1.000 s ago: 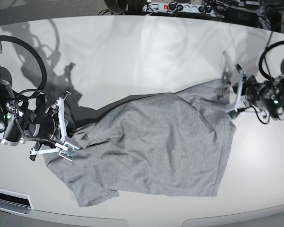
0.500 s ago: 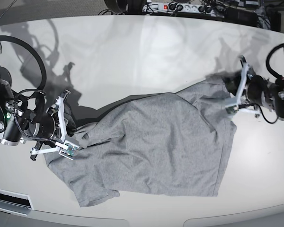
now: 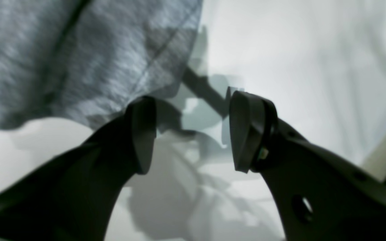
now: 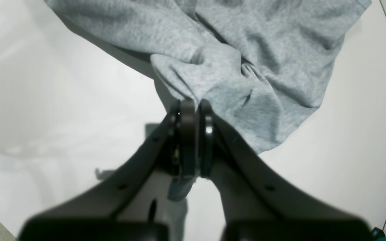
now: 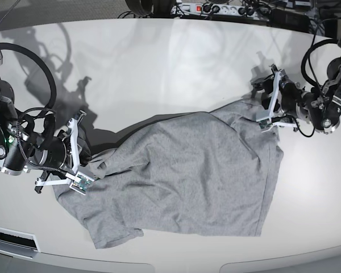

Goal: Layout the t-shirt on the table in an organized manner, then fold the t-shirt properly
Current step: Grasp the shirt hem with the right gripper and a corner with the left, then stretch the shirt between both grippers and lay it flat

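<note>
**Left gripper lets go of the shirt and pulls back; right side unchanged**

Since a second ago the left gripper has released the t-shirt and shifted toward the table's far side; before, it was pinched at the shirt's right edge. Its jaws now stand wide apart, nothing between them, bare table showing through the gap in the left wrist view, with the cloth edge just beyond the left finger. Right gripper hasn't moved: jaws squeezed tight on a bunched fold of grey fabric at the shirt's left end. T-shirt lies rumpled, plain grey side up, spread across the near half of the white table, one sleeve toward the front edge.
</note>
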Controlling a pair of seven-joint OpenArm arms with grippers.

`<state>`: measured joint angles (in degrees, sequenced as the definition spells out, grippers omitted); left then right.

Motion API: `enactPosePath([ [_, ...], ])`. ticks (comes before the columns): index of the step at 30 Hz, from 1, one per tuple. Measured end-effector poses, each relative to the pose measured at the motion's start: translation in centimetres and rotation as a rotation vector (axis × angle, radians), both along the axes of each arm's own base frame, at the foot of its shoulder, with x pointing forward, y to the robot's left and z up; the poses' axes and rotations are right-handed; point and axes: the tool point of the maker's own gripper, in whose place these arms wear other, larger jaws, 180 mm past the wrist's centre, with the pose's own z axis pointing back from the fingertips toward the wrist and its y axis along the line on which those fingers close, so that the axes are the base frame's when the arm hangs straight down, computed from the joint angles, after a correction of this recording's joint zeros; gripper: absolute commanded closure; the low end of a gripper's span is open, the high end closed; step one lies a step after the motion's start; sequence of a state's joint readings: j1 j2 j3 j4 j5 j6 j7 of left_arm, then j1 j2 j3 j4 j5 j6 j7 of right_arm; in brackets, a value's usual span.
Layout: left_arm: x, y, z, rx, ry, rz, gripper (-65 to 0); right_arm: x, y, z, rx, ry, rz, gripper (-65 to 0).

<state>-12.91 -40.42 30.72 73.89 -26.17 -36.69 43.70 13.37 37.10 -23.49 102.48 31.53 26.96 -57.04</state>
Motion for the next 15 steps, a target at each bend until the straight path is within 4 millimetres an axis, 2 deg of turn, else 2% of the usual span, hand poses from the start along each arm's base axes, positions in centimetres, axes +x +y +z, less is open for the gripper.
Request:
enactPosePath([
  [1, 0.3, 0.0, 0.0, 0.013, -0.014, -0.009, -20.5, 0.0, 0.0, 0.0, 0.000, 0.000, 0.000, 0.0],
  [2, 0.5, 0.0, -0.1, 0.021, -0.025, -0.018, -8.4, 0.0, 0.0, 0.0, -0.001, 0.000, 0.000, 0.0],
  [3, 0.7, 0.1, -0.1, 0.031, -0.036, -0.016, 0.0, 0.0, 0.0, 0.0, 0.000, 0.000, 0.000, 0.0],
  [7, 1.9, 0.6, 0.1, 0.068, -0.069, 0.041, 0.0, 0.0, 0.0, 0.0, 0.000, 0.000, 0.000, 0.0],
  [10, 2.3, 1.8, 1.1, 0.199, -0.048, 0.006, 0.0, 0.0, 0.0, 0.0, 0.000, 0.000, 0.000, 0.0],
  [15, 3.0, 1.1, 5.7, 0.150, -0.121, -0.054, 0.0, 0.0, 0.0, 0.0, 0.000, 0.000, 0.000, 0.0],
])
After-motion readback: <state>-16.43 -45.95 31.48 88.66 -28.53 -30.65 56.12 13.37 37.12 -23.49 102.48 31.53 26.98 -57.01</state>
